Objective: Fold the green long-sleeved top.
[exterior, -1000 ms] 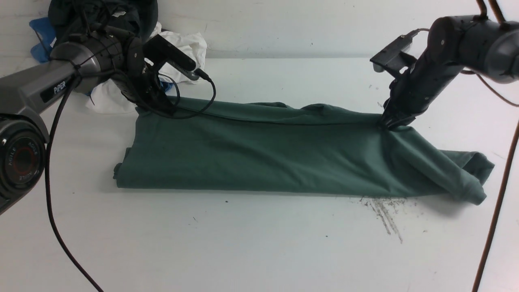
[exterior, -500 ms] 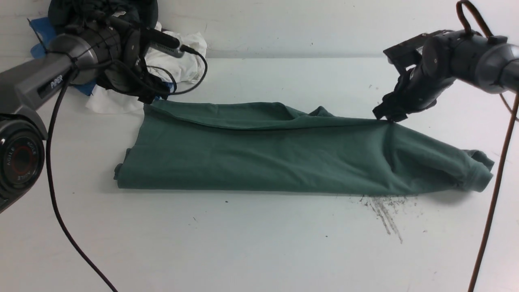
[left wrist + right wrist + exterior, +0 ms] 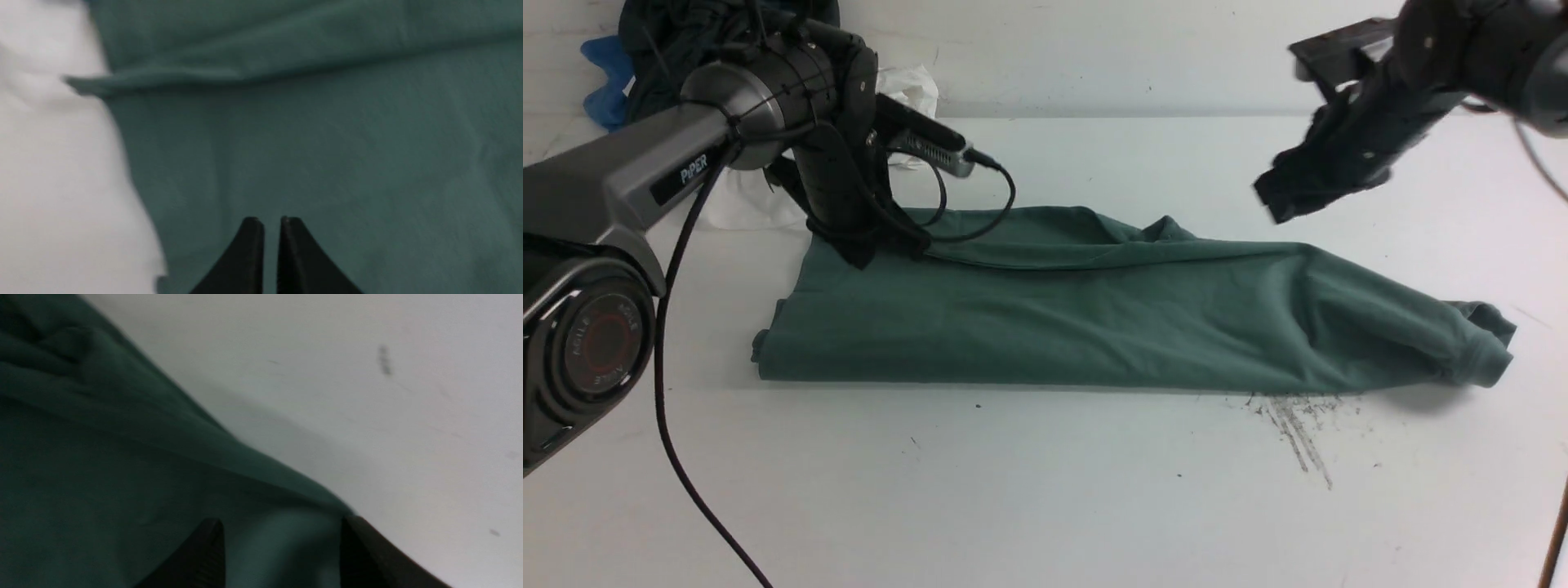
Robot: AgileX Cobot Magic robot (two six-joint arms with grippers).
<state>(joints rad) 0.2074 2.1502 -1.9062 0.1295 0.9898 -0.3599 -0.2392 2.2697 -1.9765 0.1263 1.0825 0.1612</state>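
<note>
Green long-sleeved top (image 3: 1054,327): one, partly folded, lying across the counter (image 3: 1045,490), centre to three o'clock. Left claw (image 3: 271,224): nearly closed, empty, above the cloth. Right claw (image 3: 282,526): wide, empty. Risk: bunched sleeve at three o'clock, if left untucked, may skew the next fold.

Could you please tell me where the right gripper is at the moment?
In the front view, the right gripper is on the right side, open, just beyond the far edge of the green long-sleeved top.
</note>
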